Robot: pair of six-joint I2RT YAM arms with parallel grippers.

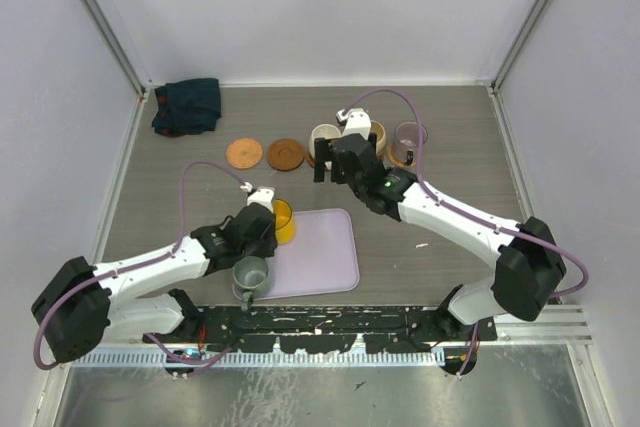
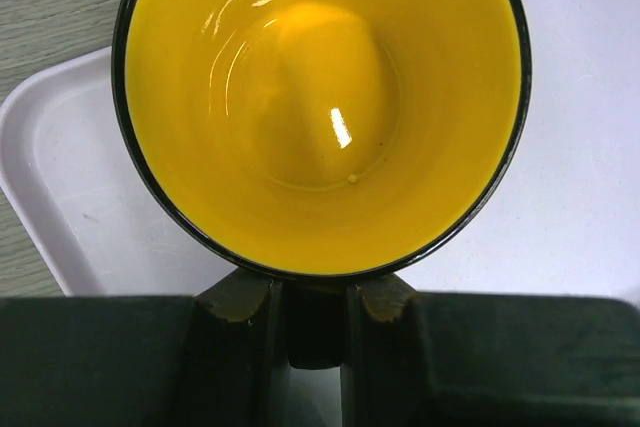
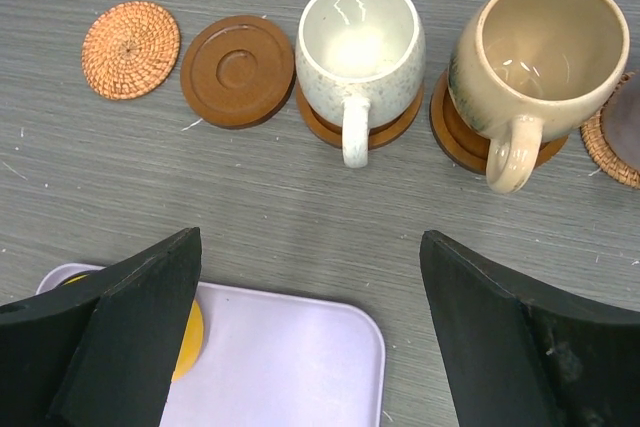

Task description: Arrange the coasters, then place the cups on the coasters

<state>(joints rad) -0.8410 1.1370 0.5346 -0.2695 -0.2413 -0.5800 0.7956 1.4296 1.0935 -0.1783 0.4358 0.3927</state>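
Black mounting rail (image 1: 320, 319) along bottom edge. Just above, lower centre: grey-green cup (image 1: 250, 273) at lower-left edge of lavender tray (image 1: 320, 247). Left gripper (image 2: 315, 297) pinching dark handle of yellow cup (image 2: 320, 97) at tray's upper-left corner. Mid-frame: right gripper (image 3: 310, 247) spread wide, holding nothing. Beyond, row on grey wood-grain table (image 1: 460, 137): woven coaster (image 1: 243, 152), wooden coaster (image 1: 286, 154), both bare. Then white cup (image 1: 324, 135), tan cup (image 1: 377, 134), mauve cup (image 1: 409, 135), each on coaster. Dark cloth (image 1: 187, 105) upper left. White walls (image 1: 320, 7), metal posts (image 1: 102, 17) around.

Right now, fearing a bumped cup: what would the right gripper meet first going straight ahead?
Probably the white cup; the right gripper aims at it, depth unclear.
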